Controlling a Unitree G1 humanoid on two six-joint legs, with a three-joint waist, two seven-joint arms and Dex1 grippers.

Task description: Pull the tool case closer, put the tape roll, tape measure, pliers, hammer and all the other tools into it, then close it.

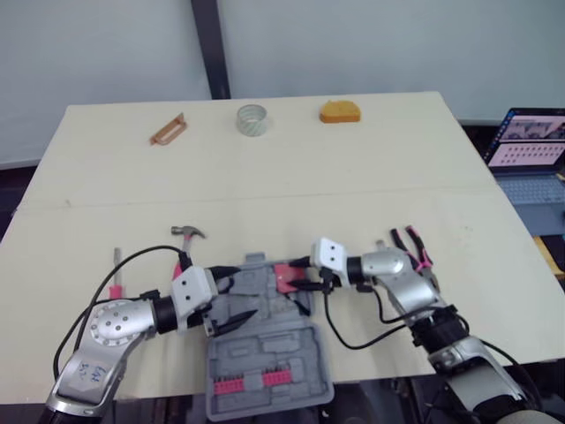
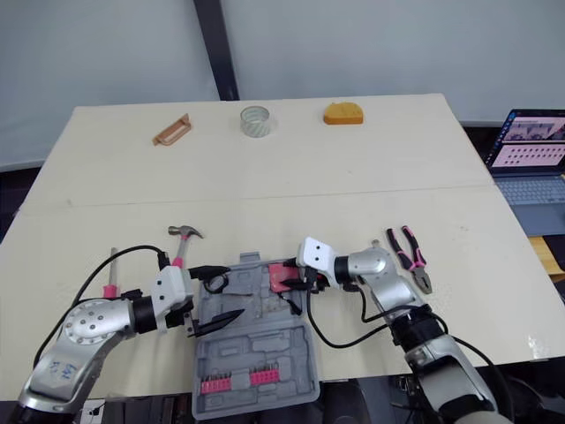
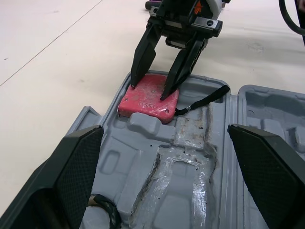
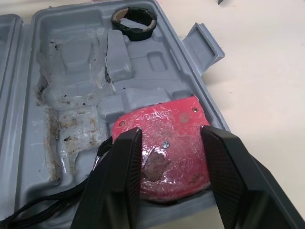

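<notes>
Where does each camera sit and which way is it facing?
Left eye view: on the head, facing forward and down over the table; both arms show, left gripper and right gripper at the tool case.
Right eye view: the head's other eye, same scene and arms.
Left wrist view: left wrist, looking between its open fingers at the right gripper and red tape measure.
Right wrist view: right wrist, looking past its gripper at that tape measure and a black tape roll.
Both wrist views share the tape measure.

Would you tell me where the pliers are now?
The pliers lie on the table at the robot's right, a little right of the open case, handles pointing away.
</notes>
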